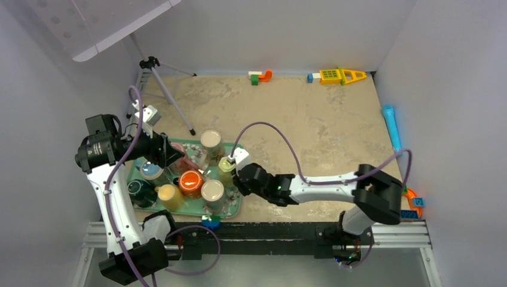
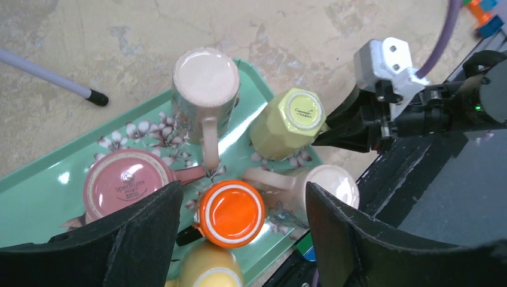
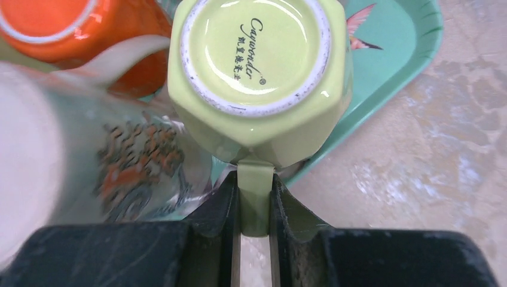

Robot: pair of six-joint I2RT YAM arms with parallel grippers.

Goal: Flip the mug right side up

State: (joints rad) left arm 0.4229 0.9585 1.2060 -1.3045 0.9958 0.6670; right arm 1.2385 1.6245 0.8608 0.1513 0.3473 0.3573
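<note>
The right pincer (image 3: 255,197) is clamped on the handle (image 3: 256,176) of the upside-down green mug (image 3: 257,60), top centre of the right wrist view, at the corner of the tray (image 3: 412,42). The left pincer (image 2: 242,206) gapes wide at the bottom of its view, empty, above an orange mug (image 2: 232,213).

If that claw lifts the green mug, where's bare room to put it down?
The tray is crowded with upturned mugs. Bare table opens right of the tray, out to the blue tube, and behind it, up to the toys along the back wall.
</note>
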